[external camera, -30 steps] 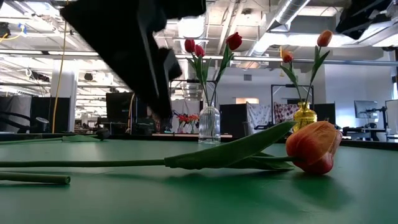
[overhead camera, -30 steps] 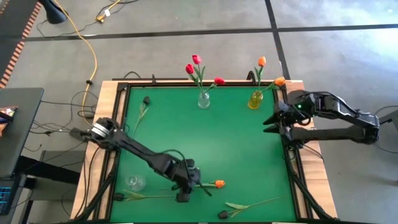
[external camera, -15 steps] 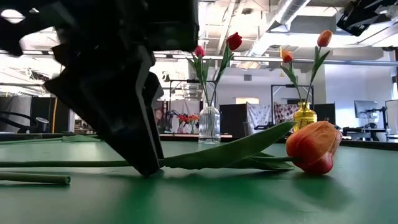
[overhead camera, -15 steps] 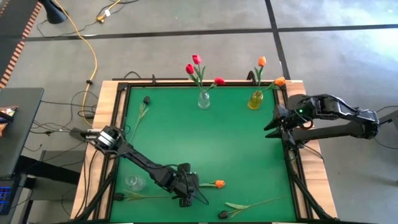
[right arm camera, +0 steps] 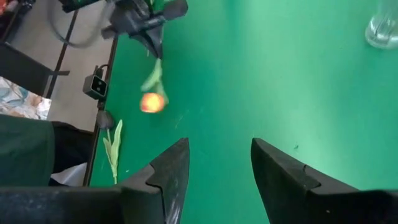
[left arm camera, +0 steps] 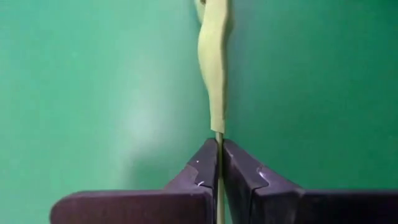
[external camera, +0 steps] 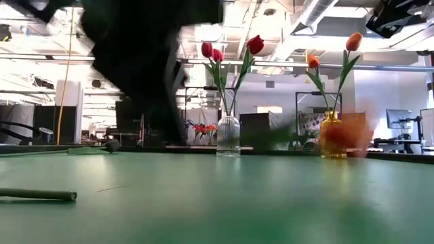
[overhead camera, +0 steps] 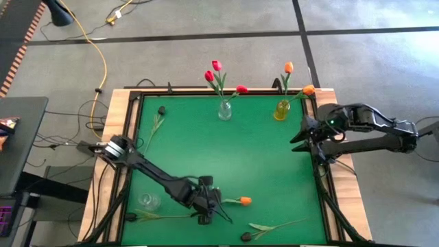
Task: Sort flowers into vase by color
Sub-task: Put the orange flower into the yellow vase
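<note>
An orange tulip [overhead camera: 245,201] hangs just above the green table near its front edge, blurred in the low view [external camera: 342,132]. My left gripper [overhead camera: 208,209] is shut on its green stem. At the back stand a clear vase [overhead camera: 224,110] holding red flowers [overhead camera: 217,66] and a yellow vase [overhead camera: 282,110] holding orange flowers [overhead camera: 289,67]. Dark-headed tulips lie flat at the back left [overhead camera: 161,110], front left [overhead camera: 130,217] and front [overhead camera: 245,236]. My right gripper [overhead camera: 296,138] hovers open at the table's right edge, its fingers wide apart in the right wrist view [right arm camera: 214,168]. My left gripper pinches the orange tulip's thin stem [left arm camera: 218,138] between its two fingertips, just below a narrow leaf [left arm camera: 213,74]. The fingers come from above, pointing down, and lie across the stem. The flower is lifted clear of the table and lies roughly level.
A clear glass [overhead camera: 147,201] sits near the front left corner. Another flower's stem end [external camera: 41,195] lies on the table close to the low camera. A raised frame [overhead camera: 134,137] runs around the green top. The middle of the table is bare.
My left gripper has come down onto the orange tulip's stem, shut on it and taken hold. It has then lifted the flower, which lay on the table and now hangs clear of it.
</note>
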You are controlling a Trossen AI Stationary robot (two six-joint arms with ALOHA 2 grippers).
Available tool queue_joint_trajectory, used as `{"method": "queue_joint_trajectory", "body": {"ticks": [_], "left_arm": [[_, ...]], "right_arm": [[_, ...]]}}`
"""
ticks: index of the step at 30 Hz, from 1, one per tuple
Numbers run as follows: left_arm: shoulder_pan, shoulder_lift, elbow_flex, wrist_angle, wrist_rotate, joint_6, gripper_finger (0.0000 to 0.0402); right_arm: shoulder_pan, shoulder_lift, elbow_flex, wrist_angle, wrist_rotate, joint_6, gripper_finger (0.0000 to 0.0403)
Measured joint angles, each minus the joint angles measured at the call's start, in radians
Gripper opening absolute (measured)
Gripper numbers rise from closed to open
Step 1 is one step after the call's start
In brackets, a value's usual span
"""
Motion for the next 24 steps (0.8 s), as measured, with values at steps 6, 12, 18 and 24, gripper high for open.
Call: {"method": "queue_joint_trajectory", "body": {"ticks": [6, 12, 18, 24], "left_arm": [[0.106, -0.119, 0.069, -0.142, -0.207, 0.164, 0.0001], [0.252, -0.303, 0.083, -0.091, -0.29, 0.205, 0.0], [0.367, -0.456, 0.081, 0.189, -0.29, 0.339, 0.0], [0.463, -0.487, 0.083, 0.595, -0.064, 0.446, 0.0]], "right_arm": [[-0.002, 0.0, 0.0, 0.085, 0.002, -0.036, 0.0198], [-0.002, 0.0, 0.0, 0.163, 0.003, -0.043, 0.0198], [-0.003, 0.022, 0.0, 0.307, 0.08, -0.098, 0.0198], [-0.004, 0.104, 0.0, 0.579, 0.155, -0.186, 0.0198]]}}
